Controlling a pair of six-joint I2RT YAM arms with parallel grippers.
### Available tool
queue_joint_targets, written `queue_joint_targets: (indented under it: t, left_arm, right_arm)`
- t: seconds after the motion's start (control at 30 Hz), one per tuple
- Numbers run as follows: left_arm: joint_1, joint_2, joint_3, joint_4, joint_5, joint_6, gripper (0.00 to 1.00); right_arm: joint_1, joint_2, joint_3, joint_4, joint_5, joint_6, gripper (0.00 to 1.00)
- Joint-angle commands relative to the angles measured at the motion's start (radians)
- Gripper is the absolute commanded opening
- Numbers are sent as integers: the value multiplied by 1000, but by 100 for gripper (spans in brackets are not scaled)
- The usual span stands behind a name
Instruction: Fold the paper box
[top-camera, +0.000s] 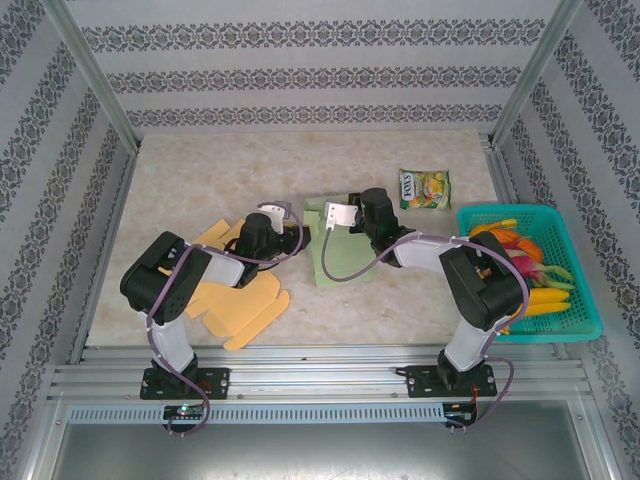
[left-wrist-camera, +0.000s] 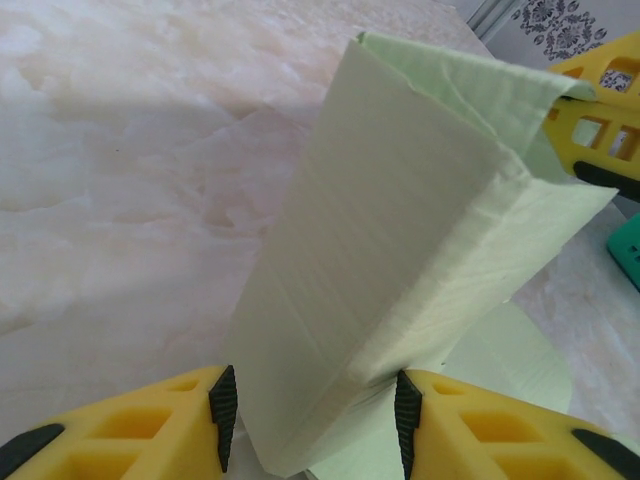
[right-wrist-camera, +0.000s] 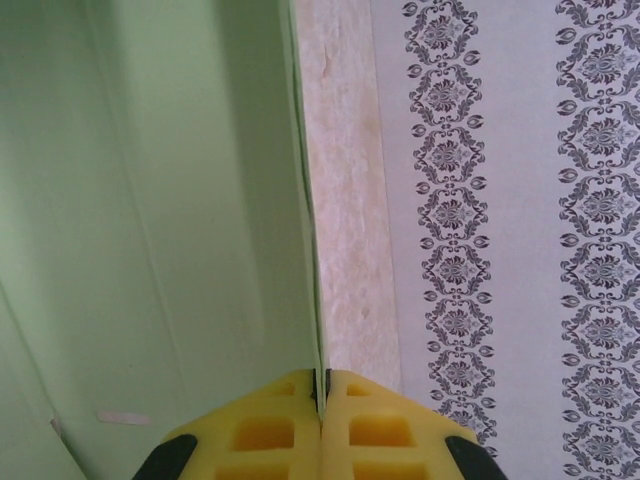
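Near the middle of the table (top-camera: 200, 170), the green paper box (top-camera: 345, 255) is already partly folded into a hollow shape, and we are working on raising one of its walls. Our right gripper (right-wrist-camera: 320, 385) is pinching the thin edge of a green panel, with its jaws fully together on the paper. Our left gripper (left-wrist-camera: 313, 418) is straddling the raised fold with its jaws about half apart. Both pads (left-wrist-camera: 222, 415) are seeming to touch the paper, but we cannot tell whether they are really squeezing it.

To do this step well, we are thinking the right side should be acting as a firm anchor. The left side should be pressing along the crease slowly, so that the fold is becoming sharp and the paper is not tearing. We are also taking care not to drag the box left onto the yellow sheets (top-camera: 240, 300) lying just beside it.
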Motion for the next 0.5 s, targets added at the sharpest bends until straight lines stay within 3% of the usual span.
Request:
queue_joint_targets:
  t: [0.0, 0.47]
  left_arm:
    - [-22, 9, 23, 59, -37, 4, 48]
    - [-71, 38, 44, 88, -215, 52, 48]
  right_arm:
    - [22, 19, -22, 6, 1, 43, 0]
    - [53, 3, -66, 10, 18, 76, 0]
